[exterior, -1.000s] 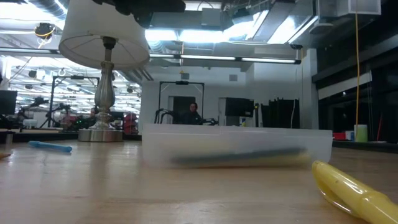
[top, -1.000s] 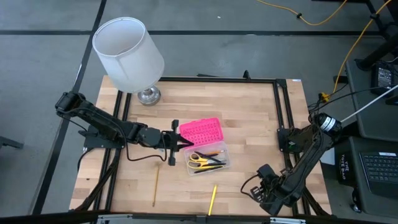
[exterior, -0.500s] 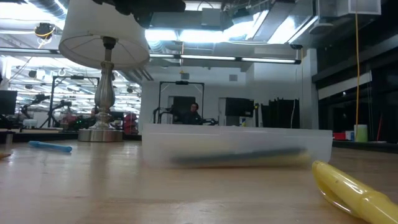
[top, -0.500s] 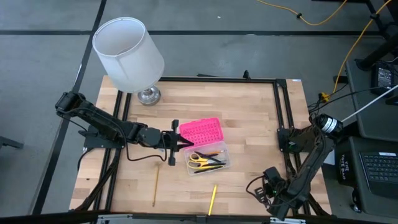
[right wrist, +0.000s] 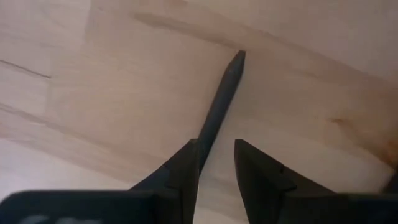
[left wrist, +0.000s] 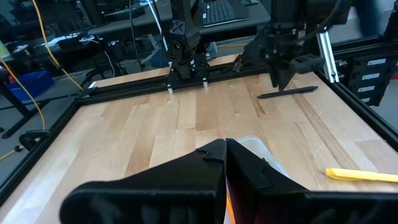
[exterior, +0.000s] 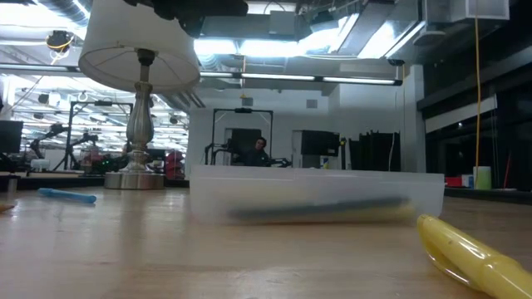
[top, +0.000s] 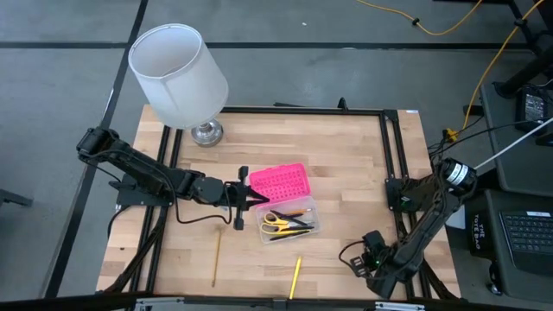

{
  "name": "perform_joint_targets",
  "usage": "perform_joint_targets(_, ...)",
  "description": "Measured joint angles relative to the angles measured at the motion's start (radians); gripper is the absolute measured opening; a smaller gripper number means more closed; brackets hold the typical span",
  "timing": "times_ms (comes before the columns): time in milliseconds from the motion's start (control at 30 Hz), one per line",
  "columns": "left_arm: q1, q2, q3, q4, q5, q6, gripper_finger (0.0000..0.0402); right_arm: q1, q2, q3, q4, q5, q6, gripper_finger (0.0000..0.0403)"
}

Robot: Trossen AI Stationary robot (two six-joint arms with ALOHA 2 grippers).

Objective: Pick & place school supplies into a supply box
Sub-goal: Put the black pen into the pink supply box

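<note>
The box (top: 289, 204) is sitting open near the middle of the high view. Its pink lid (top: 278, 181) is lying flat above its clear base (top: 292, 223). Yellow scissors (top: 276, 223), an orange pencil (top: 292, 212) and dark pens (top: 296, 230) are lying in the base. A tan pencil and a yellow pen (top: 215, 258) (top: 295, 276) are lying on the wood lower down. A black pen (left wrist: 288, 93) is lying at the upper right of the left wrist view.

The high view looks straight down on the table (top: 346, 155). The low view sits at tabletop height, close to the box (exterior: 316, 195), which both share. The left wrist view looks out across the table, the right one almost straight down at the wood, close.
</note>
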Motion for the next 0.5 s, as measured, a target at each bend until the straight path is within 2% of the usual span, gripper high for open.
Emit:
perform_joint_targets(200,0.0,0.0,0.0,0.0,0.0,0.0,0.0006,-0.008,-0.004,-0.085,0.139,0.004,0.0,0.0107)
perform_joint_targets(367,0.0,0.0,0.0,0.0,0.0,0.0,0.0003,-0.025,-0.006,-0.103,0.13,-0.008,0.001,0.0105)
perform_joint_targets(500,0.0,0.0,0.0,0.0,0.0,0.0,0.0002,-0.036,-0.005,-0.103,0.119,-0.059,-0.002,0.0096)
